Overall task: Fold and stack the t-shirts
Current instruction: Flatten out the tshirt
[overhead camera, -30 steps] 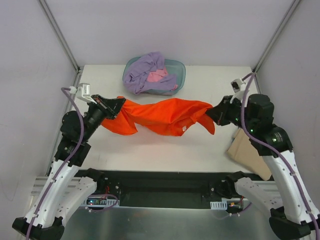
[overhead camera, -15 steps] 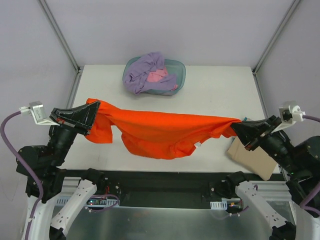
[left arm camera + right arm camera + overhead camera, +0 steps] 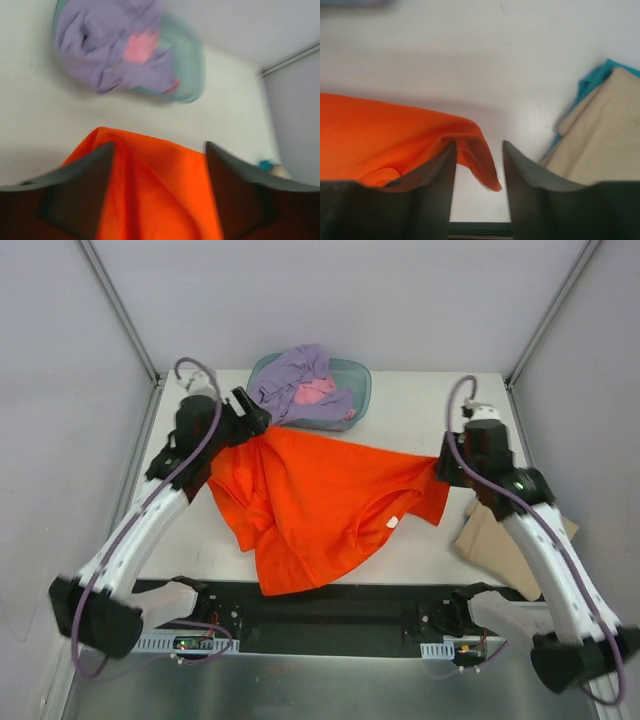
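From the top camera, the orange-red t-shirt [image 3: 320, 505] is no longer stretched in the air between the arms as it was half a second ago. It is now dropping to the table [image 3: 430, 400], with its near hem hanging over the front edge. The left gripper [image 3: 252, 420] has moved to the far-left corner of the shirt, just beside the teal tub [image 3: 362, 377]. The tub holds the lavender t-shirt [image 3: 290, 375] and the pink t-shirt [image 3: 318, 392]. The right gripper [image 3: 440, 468] is at the shirt's right sleeve, near the folded beige and teal cloths.

In the left wrist camera, the fingers stand wide apart. Orange cloth lies loose between them, so I judge this corner is released.

In the right wrist camera, the fingers are only a little apart and I see the table through the gap. The sleeve tip hangs there. I cannot tell if it still touches a finger.

For me this means the laying-out step is nearly finished and folding can start soon, though the overhanging hem may need pulling back first.
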Controlling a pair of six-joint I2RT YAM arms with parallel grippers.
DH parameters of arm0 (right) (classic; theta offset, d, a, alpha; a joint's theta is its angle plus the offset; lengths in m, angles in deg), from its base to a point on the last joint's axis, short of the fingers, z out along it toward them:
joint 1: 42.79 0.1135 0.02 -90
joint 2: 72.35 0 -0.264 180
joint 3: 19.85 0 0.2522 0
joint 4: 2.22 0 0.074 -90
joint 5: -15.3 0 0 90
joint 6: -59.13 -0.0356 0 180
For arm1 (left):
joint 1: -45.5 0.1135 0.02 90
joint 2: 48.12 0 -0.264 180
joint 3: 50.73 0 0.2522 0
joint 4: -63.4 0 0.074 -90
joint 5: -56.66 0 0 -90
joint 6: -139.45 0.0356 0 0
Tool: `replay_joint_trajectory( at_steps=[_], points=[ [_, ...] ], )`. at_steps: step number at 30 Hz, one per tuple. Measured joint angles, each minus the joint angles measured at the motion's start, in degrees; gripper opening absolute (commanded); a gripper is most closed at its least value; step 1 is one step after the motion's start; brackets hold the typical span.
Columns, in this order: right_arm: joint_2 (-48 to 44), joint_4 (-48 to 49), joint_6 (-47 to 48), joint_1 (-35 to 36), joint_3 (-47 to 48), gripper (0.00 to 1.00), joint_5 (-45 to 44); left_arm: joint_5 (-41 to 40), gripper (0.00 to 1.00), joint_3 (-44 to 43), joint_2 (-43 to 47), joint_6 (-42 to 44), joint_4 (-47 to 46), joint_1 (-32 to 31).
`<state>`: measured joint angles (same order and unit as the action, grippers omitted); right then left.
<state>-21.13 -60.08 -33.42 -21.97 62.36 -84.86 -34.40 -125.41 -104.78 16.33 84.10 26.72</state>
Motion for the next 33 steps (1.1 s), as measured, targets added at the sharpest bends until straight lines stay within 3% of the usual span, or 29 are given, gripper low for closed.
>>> replay_joint_trajectory(
  at_steps=[1, 2, 5, 7, 14, 20, 27, 33],
  points=[
    [4.76, 0.13, -0.63, -0.72, -1.4, 0.76, -1.9, -0.61, 0.99, -0.28, -5.66, -0.11, 0.74, 0.0],
    [8.72, 0.33, -1.14, -1.38, -2.29, 0.85, -3.23, -0.9, 0.99, -0.61, -11.15, -0.24, 2.14, 0.0],
    [22.82, -0.09, -2.01, -3.5, -4.2, 0.97, -6.6, -0.83, 0.99, -1.09, -22.23, -0.46, 7.45, 0.0],
    [27.23, -0.98, -2.6, -4.13, -4.28, 0.97, -8.22, -0.7, 0.99, -1.07, -24.37, -0.48, 10.71, 0.0],
    [23.1, 0.96, -1.75, -4.26, -5.03, 0.97, -4.15, -2.86, 0.99, 3.98, -12.83, -1.03, 12.31, 0.0],
    [18.29, 8.57, -1.7, -0.48, -11.54, 0.97, 11.56, -6.69, 0.99, 13.51, -0.57, -4.02, 15.54, 0.02],
    [24.76, 14.53, -5.29, 14.45, -14.8, 0.97, 20.63, -7.13, 0.99, 18.93, 3.87, -6.88, 19.28, 0.02],
    [35.1, 21.79, -9.84, 16.87, -14.8, 0.97, 24.74, -6.99, 0.99, 21.29, 3.58, -8.5, 19.69, 0.68]
  ],
)
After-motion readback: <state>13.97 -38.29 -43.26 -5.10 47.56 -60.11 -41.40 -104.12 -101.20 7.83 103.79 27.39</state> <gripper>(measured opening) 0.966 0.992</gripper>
